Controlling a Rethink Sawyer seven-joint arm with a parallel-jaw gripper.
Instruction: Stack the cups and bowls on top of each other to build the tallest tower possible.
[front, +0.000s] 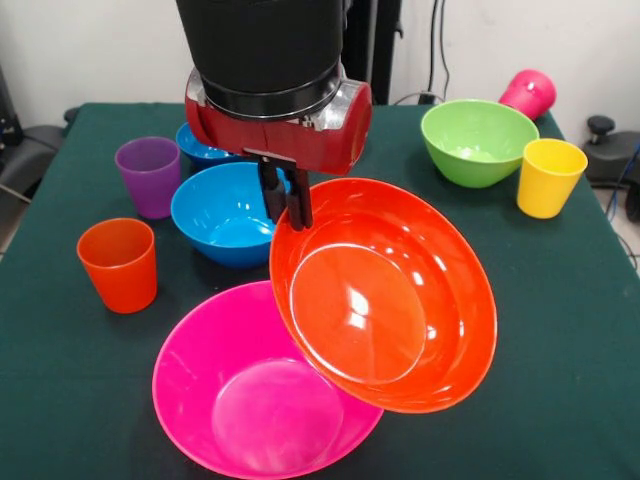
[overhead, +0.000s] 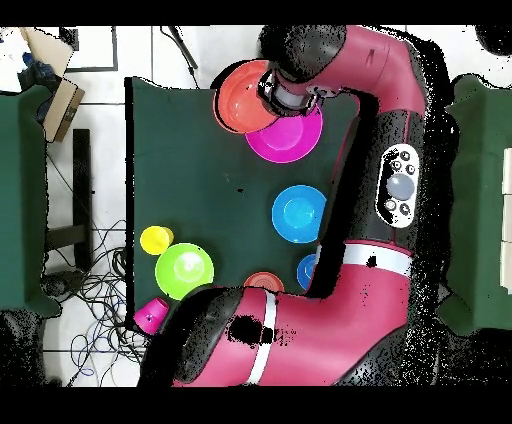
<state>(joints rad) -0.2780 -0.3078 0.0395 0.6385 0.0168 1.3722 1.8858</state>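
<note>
over the pink bowl (front: 250, 410), the pincer (front: 285, 205) clamps the tilted orange bowl's (front: 400, 300) rim.

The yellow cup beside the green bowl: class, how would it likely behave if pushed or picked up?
The yellow cup looks like thin smooth plastic, so it is probably light and slides easily. It tapers to a narrow base, so a high push may tip it. Once down, like the pink cup lying sideways, it would likely roll.
</note>
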